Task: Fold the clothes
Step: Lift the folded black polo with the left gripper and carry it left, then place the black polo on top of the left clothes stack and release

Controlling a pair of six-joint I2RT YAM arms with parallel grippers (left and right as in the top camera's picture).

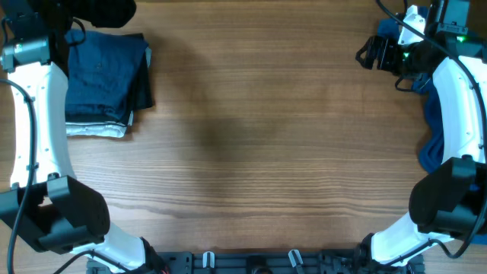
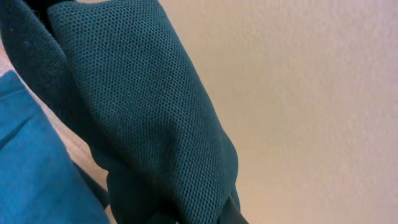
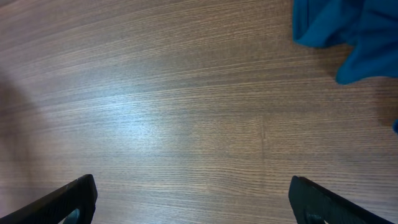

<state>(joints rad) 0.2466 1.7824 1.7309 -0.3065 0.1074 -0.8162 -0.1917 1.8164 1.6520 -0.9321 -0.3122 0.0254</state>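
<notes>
1. The left gripper barely shows at the bottom edge of the left wrist view. Its jaws are closed, but I cannot tell whether they pinch any cloth.
2. In the left wrist view a dark garment (image 2: 143, 106) of fine mesh fabric hangs very close to the camera. It fills the left half of the picture from the top to the bottom.
3. In the same view a piece of blue fabric (image 2: 31, 168) lies low at the left, partly behind the dark garment. I cannot tell which garment it belongs to.
4. From overhead, a black mass (image 1: 103, 11) that looks like bunched cloth sits at the far left edge, just beside the left arm (image 1: 34, 114). I cannot tell for sure that it is the dark garment.
5. A pile of folded clothes (image 1: 103, 72) rests on the table (image 1: 259, 137) at the far left. A dark blue piece is on top, a black one shows at its right side, and a white one is at the bottom.
6. The right gripper (image 3: 193, 190) is wide open and holds nothing. Its two fingertips (image 3: 78, 196) stand far apart above bare wood, near the far right corner.
7. A bright blue garment (image 1: 432, 137) lies crumpled at the right edge of the table, partly under the right arm (image 1: 456, 99). In the right wrist view part of it shows at the top right, apart from the fingertips.
</notes>
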